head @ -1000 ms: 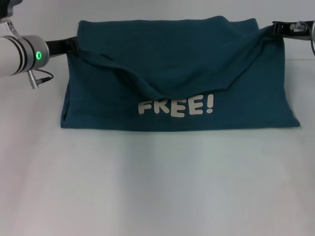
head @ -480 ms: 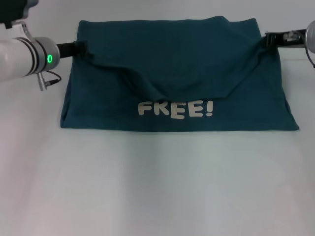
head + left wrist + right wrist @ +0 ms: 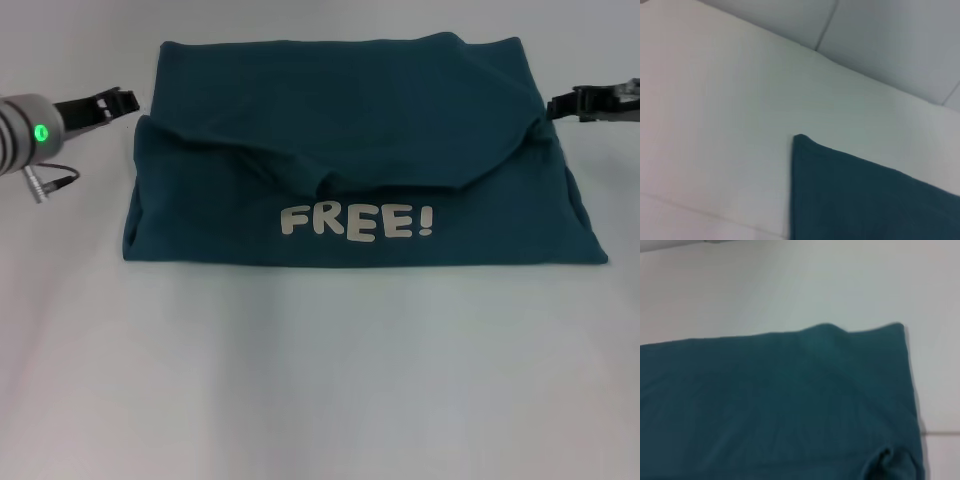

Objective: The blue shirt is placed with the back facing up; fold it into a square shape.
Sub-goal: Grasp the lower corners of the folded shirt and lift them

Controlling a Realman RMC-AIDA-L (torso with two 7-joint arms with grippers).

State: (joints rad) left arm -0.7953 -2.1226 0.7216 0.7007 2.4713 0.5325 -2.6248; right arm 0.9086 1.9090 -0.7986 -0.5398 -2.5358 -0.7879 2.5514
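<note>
Left gripper [image 3: 118, 100]: upper left of the head view, just beside the shirt's left edge and apart from it; fingers empty, and whether spread or closed cannot be told.
Right gripper [image 3: 562, 105]: upper right of the head view, its tips at the shirt's right edge; contact with the cloth and finger spread cannot be told.
Blue shirt [image 3: 350, 110]: centre of the head view, lying flat as a wide rectangle; an upper layer is folded down, with a sagging, curved edge above white lettering [image 3: 356, 220] reading "FREE!".
Shirt corners: one far corner [image 3: 800, 138] shows in the left wrist view, another [image 3: 899, 326] in the right wrist view, both lying flat.
Progress, as judged: one lengthwise fold is laid, though its edge is uneven; the shape is wider than deep, so a sideways fold probably remains to reach a square.
Table [image 3: 320, 380]: plain white, matte, bare in the lower half of the frame.
Room: pale panels with a seam [image 3: 827, 25] lie beyond the table edge.
</note>
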